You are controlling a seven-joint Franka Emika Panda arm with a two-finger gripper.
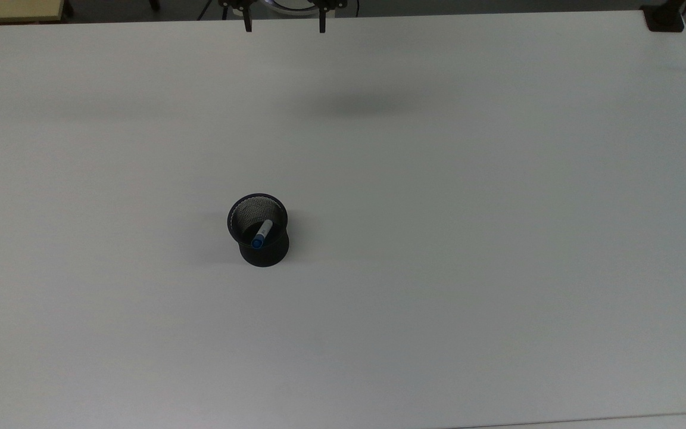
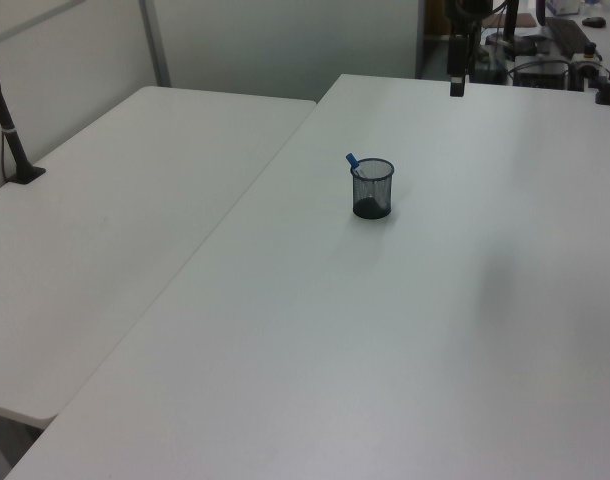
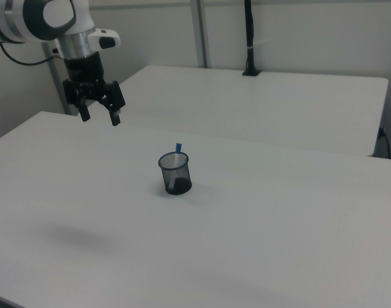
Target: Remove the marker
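Note:
The marker (image 1: 262,232) is white with a blue cap. It stands tilted inside a black mesh cup (image 1: 263,251) near the middle of the white table (image 1: 468,238). Its blue cap sticks out above the cup rim in the left view (image 2: 352,161) and in the right view (image 3: 179,149). My gripper (image 1: 285,27) hangs open and empty high above the table's far edge, well away from the cup. In the right view the gripper (image 3: 101,119) is up and to the left of the cup (image 3: 175,174), its two fingers spread apart.
A second white table (image 3: 279,109) adjoins this one and carries a black post (image 3: 249,38) on a clamp. Another black clamp (image 1: 664,18) sits at the top view's upper right corner. Equipment clutters the area behind the arm (image 2: 545,40).

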